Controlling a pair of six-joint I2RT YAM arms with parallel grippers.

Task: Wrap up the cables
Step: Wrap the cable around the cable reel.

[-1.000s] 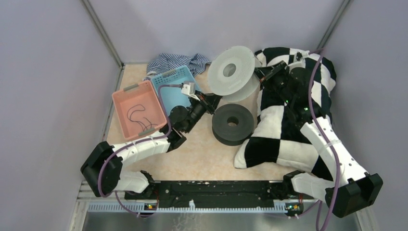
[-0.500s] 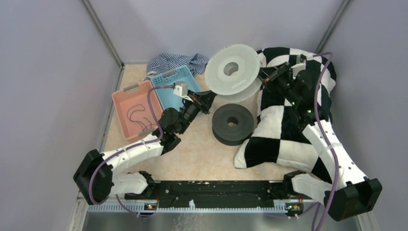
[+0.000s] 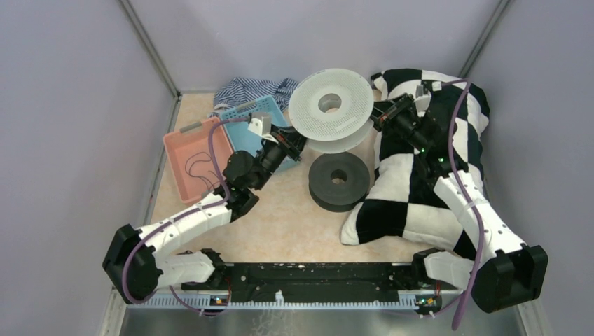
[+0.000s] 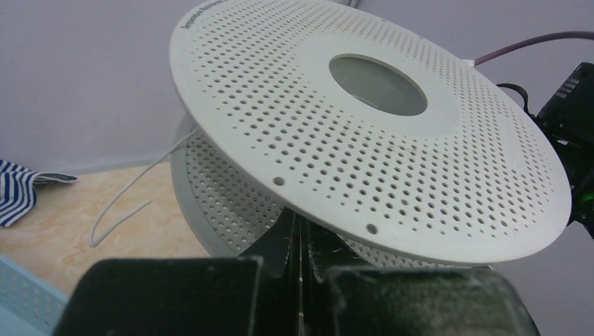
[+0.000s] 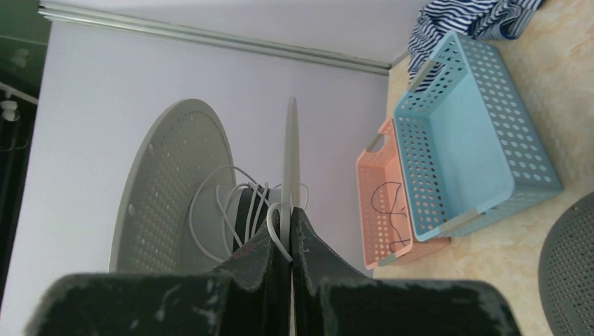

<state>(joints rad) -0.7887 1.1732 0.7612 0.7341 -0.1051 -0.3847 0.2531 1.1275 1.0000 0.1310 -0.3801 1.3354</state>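
Leftward and flatter now, the white spool [image 3: 330, 112] has my left gripper [image 3: 297, 141] shut between its discs and my right gripper [image 3: 379, 113] clenched on its rim.

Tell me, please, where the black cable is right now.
Top view, left side: the black cable lies inside the pink basket, right beside the blue basket.

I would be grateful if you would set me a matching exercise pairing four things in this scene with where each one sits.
Things:
1. black cable
2. white cable
3. black spool
4. striped cloth

Places:
a. flat on the table beside the checkered cushion
b. inside the pink basket
c. bunched at the back wall behind the blue basket
d. looped around the hub of the white spool

Pairs: 1-b, 2-d, 3-a, 4-c.
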